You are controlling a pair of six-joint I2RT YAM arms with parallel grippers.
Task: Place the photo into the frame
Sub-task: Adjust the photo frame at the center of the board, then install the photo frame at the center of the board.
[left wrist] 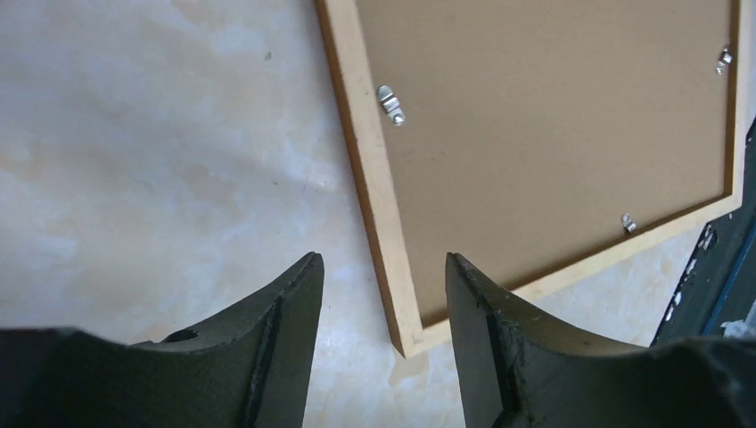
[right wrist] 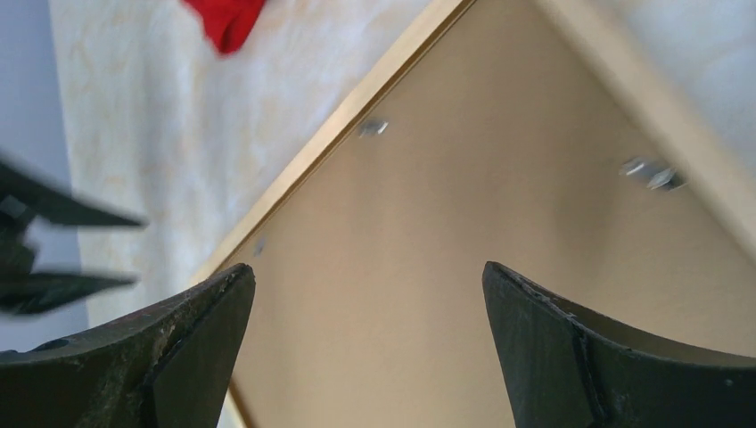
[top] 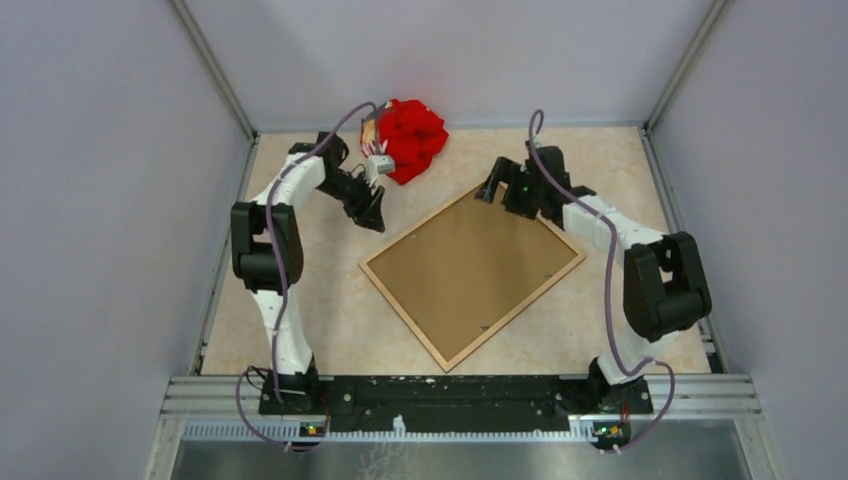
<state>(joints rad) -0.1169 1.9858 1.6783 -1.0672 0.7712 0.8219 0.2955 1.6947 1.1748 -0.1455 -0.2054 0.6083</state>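
The frame [top: 403, 318] lies face down in the middle of the table, turned like a diamond. A plain brown backing board [top: 472, 272] sits in it under small metal clips [left wrist: 390, 102]. The photo is hidden. My left gripper [top: 375, 215] hangs open just off the frame's left corner. In the left wrist view that corner of the frame [left wrist: 370, 169] shows below, between the fingers of the left gripper [left wrist: 383, 267]. My right gripper [top: 490, 190] stands wide open over the frame's far corner. In the right wrist view the right gripper [right wrist: 368, 276] has the backing board [right wrist: 428, 223] under it.
A crumpled red cloth [top: 412, 138] lies at the back of the table, just beyond my left gripper. Grey walls close the table in on three sides. The arm bases stand at the near edge.
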